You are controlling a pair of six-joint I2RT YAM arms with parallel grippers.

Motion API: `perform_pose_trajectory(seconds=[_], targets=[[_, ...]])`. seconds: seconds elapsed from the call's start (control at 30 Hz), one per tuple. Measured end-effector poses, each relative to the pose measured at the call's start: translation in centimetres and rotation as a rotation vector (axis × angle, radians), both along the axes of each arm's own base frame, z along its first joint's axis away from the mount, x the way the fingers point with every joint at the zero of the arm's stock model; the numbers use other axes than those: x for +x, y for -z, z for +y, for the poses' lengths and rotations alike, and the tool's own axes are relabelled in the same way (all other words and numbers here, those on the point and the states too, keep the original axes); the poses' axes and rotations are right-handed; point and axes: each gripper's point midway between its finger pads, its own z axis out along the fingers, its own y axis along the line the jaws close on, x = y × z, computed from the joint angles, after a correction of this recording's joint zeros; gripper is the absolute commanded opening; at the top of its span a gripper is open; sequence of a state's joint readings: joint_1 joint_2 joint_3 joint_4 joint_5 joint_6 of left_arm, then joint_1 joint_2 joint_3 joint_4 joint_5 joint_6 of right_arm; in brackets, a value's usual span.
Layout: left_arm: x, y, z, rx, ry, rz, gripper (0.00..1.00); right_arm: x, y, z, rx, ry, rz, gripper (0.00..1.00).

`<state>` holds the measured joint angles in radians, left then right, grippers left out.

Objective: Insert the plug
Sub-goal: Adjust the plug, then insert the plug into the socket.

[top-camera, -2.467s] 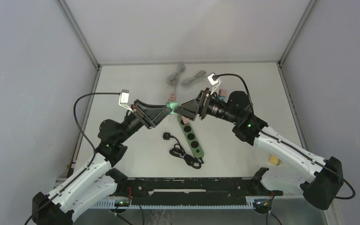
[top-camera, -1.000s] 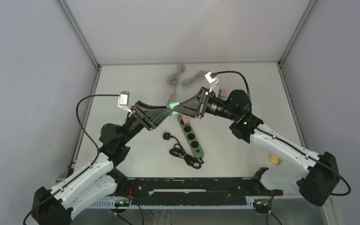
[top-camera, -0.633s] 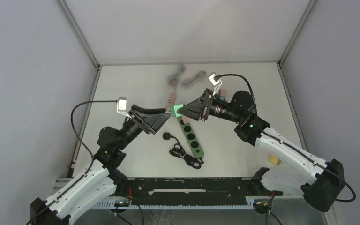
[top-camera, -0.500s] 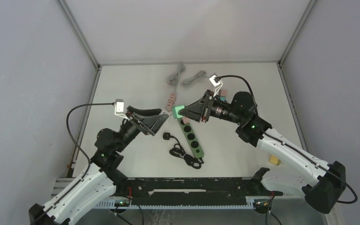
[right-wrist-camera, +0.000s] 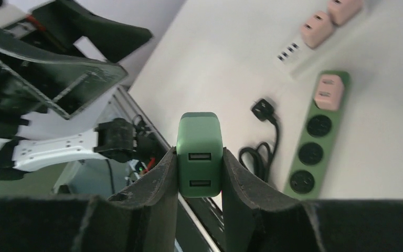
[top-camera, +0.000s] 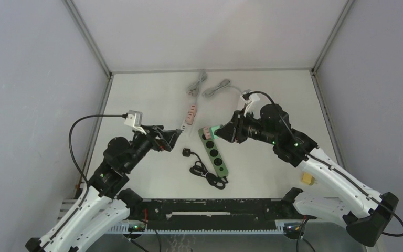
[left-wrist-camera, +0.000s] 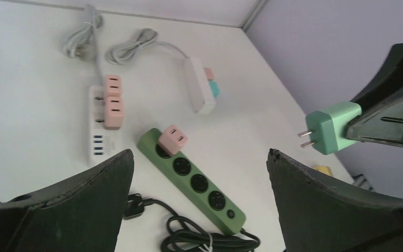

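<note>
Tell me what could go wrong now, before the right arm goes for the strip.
The green adapter sits in the right pincer with prongs sideways, not toward the green strip; a poor reorientation may jam them. The pink adapter fills the end socket, so the pincer might knock it. Nothing holds the strip; it may slide.

Our left arm (top-camera: pixel 95 185) held high, our left gripper (left-wrist-camera: pixel 197 156) spread wide apart, our right arm (top-camera: pixel 329 169) stretched inward, our right gripper (right-wrist-camera: pixel 199 155) clamped on the plug (right-wrist-camera: pixel 199 134).
</note>
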<state>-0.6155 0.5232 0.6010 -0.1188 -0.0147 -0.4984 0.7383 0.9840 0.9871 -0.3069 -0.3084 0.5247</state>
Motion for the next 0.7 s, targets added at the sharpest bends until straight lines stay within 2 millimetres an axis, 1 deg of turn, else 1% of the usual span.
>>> perform_pose_trajectory(seconds=[0.17, 0.37, 0.53, 0.6, 0.7], targets=[[0.2, 0.0, 1.5, 0.077, -0.061, 0.001, 1.00, 0.1, 1.4, -1.4, -0.126, 0.050, 0.028, 0.00], [0.6, 1.1, 2.3, 0.108, -0.106, 0.033, 1.00, -0.1, 4.4, -2.1, -0.282, 0.062, 0.090, 0.00], [1.2, 2.5, 1.7, 0.111, -0.111, 0.100, 1.00, -0.1, 6.3, -2.3, -0.394, 0.060, 0.130, 0.00], [1.6, 3.5, 1.2, 0.113, -0.110, 0.143, 1.00, 0.2, 6.8, -2.2, -0.427, 0.063, 0.141, 0.00], [2.3, 5.6, 0.2, 0.118, -0.102, 0.233, 1.00, 0.6, 7.6, -1.9, -0.490, 0.063, 0.162, 0.00]])
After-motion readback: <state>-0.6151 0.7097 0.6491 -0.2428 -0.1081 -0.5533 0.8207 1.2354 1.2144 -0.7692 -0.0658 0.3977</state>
